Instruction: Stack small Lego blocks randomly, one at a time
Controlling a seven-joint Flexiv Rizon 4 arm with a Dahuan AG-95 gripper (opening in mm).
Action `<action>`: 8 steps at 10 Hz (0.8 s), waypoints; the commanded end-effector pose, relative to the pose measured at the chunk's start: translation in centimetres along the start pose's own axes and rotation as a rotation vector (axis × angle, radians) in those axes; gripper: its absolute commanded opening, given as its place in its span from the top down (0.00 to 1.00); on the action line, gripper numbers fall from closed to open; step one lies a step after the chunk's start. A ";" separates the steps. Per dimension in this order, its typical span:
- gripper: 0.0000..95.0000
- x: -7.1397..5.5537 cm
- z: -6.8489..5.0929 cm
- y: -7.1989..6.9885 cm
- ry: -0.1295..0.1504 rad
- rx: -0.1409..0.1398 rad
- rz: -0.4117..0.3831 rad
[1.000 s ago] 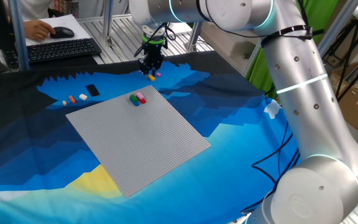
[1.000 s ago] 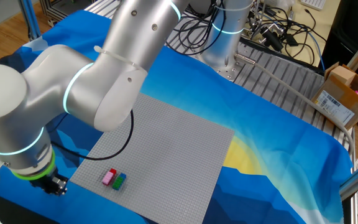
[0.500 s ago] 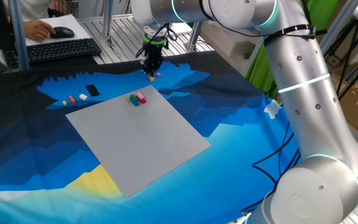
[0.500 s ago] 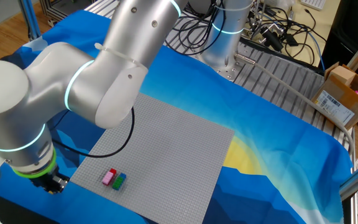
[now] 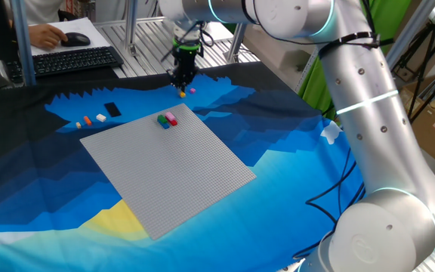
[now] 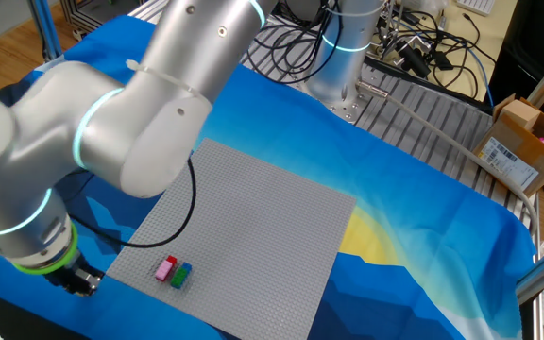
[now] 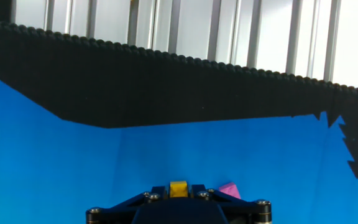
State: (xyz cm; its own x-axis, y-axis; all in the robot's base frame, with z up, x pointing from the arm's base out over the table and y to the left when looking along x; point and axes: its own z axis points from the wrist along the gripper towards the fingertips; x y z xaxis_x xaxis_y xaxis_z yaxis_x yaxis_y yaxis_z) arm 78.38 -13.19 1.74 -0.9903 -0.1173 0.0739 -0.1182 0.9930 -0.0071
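Tool (image 7: 179,194) pinched on yellow block (image 7: 178,188); pink block (image 7: 230,190) beside; pink-green pair (image 5: 167,119) on baseplate (image 5: 168,166).

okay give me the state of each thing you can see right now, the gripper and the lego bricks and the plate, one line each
gripper: shut on the yellow brick.
yellow brick: pinched between the fingers.
loose pink brick: lying on the cloth beside the gripper.
pink and green bricks: sitting side by side on the baseplate.
baseplate: flat on the cloth.

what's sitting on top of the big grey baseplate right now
On the grey baseplate, near one corner, a green block and a pink block sit side by side. A red piece shows by the pink; what lies under it is covered.
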 end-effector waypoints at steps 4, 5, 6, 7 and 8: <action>1.00 3.6 -1.7 4.4 0.029 -0.003 0.047; 1.00 4.5 -1.6 5.1 0.029 -0.003 0.062; 1.00 5.0 -1.5 5.8 0.029 -0.003 0.075; 1.00 5.4 -1.5 6.6 0.032 -0.002 0.087; 1.00 5.5 -1.6 7.2 0.039 -0.003 0.096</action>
State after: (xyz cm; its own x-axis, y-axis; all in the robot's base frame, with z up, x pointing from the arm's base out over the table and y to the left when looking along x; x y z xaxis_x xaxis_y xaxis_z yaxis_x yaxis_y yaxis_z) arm 72.00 -6.77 3.85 -0.9969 -0.0204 0.0760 -0.0226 0.9994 -0.0278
